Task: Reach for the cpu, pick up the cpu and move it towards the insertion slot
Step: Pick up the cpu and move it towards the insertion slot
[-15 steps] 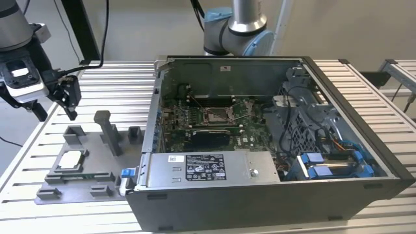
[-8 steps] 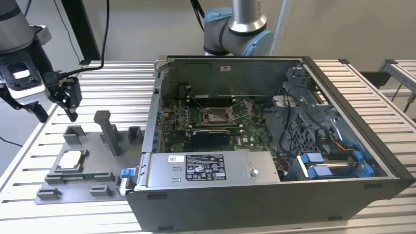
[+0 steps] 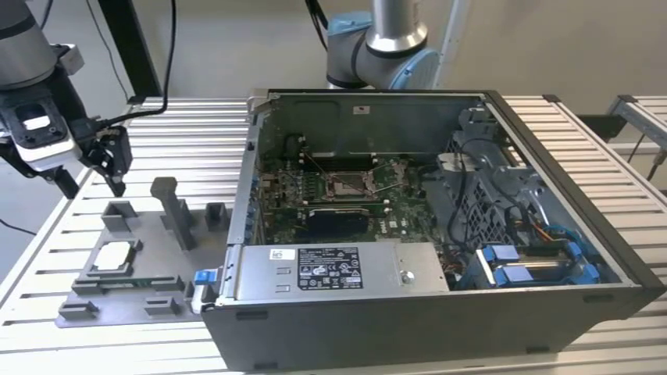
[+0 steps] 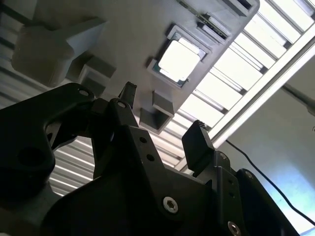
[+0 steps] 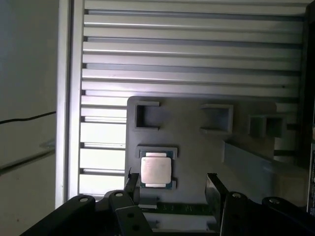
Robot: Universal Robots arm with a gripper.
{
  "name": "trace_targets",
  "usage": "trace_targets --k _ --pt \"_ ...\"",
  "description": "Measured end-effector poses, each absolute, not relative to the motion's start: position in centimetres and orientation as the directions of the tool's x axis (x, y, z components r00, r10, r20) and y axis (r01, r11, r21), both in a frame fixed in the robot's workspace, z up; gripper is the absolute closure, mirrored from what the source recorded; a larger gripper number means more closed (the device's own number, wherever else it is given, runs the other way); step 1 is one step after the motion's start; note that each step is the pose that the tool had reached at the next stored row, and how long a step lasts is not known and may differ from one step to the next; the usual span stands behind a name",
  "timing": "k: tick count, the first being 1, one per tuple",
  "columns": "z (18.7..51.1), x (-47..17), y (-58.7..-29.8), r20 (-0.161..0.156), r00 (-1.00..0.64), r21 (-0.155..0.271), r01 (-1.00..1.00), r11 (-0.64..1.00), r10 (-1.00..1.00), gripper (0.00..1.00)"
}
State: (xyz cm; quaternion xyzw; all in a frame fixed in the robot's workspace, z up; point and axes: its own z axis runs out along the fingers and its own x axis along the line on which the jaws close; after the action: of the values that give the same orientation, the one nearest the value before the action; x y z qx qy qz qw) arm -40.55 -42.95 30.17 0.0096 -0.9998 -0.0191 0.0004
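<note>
The cpu (image 3: 115, 256), a small silvery square, lies flat in a recess of the grey fixture plate (image 3: 156, 269) on the exterior view's left. My gripper (image 3: 94, 183) hangs open and empty above the plate's far end, apart from the cpu. In the first wrist view the cpu (image 5: 156, 170) (image 4: 178, 60) lies below and between the black fingertips (image 5: 132, 182) (image 4: 197, 142), with nothing held. The insertion slot (image 3: 347, 185), a shiny square frame with a wire lever, sits on the green board inside the computer case, well off to the exterior view's right of the gripper.
The open computer case (image 3: 583, 234) has tall walls around the board. A black rectangular opening (image 3: 336, 223) lies just in front of the slot. Upright grey blocks (image 3: 172, 207) stand on the fixture between cpu and case. Another arm's base (image 3: 376, 47) stands behind the case.
</note>
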Motion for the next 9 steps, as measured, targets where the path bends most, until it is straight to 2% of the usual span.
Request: trace_targets --k 9 --pt "29.70 -40.55 -42.95 0.001 -1.000 0.038 -0.019 0.999 -0.019 0.00"
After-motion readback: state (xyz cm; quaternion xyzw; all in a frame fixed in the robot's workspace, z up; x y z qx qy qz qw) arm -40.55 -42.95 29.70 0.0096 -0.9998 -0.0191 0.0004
